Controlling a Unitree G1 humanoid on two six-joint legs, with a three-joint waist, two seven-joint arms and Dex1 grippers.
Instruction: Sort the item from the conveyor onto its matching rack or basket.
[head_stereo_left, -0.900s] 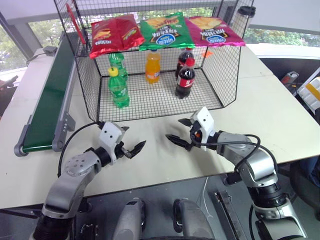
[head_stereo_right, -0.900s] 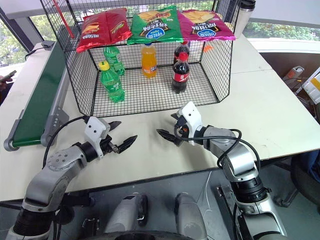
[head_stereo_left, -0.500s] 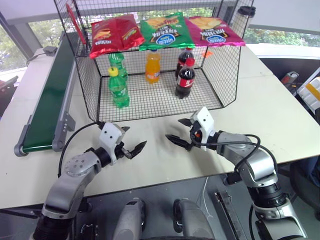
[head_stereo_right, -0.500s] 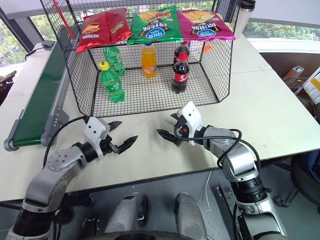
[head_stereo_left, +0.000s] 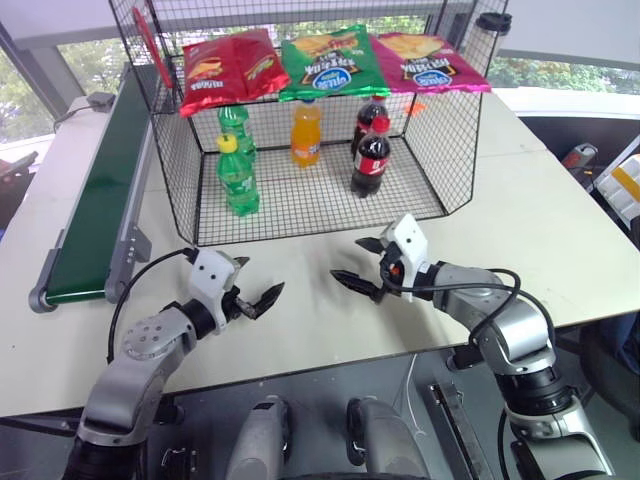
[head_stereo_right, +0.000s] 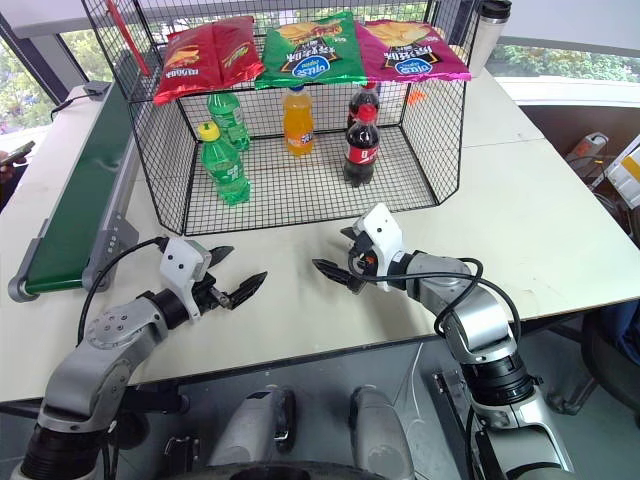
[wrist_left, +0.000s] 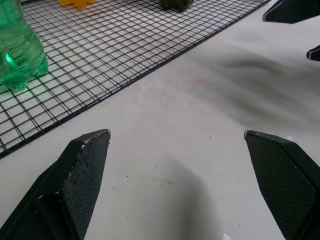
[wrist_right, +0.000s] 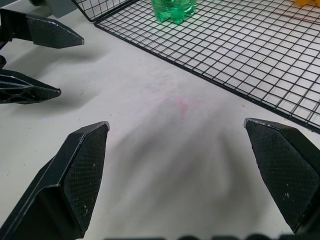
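bottle of orange soda: it stands in the middle of the cage floor; the conveyor (head_stereo_left: 95, 200) along the table's (head_stereo_left: 520, 210) left edge carries nothing on its visible belt. likely light, stiff and slick, so best taken round the body below the cap. left gripper (head_stereo_left: 262, 276) and right gripper (head_stereo_left: 347, 258) gape wide and empty near the front edge. in the cage (head_stereo_left: 175, 170), green bottles (head_stereo_left: 237, 175), an orange bottle (head_stereo_left: 306, 132) and cola bottles (head_stereo_left: 370, 155) crowd the floor.

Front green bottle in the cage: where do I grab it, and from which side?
Grip the front green bottle at its waist, from the cage's open front, left gripper level. It stands upright; chip bags overhang it and another green bottle stands behind.
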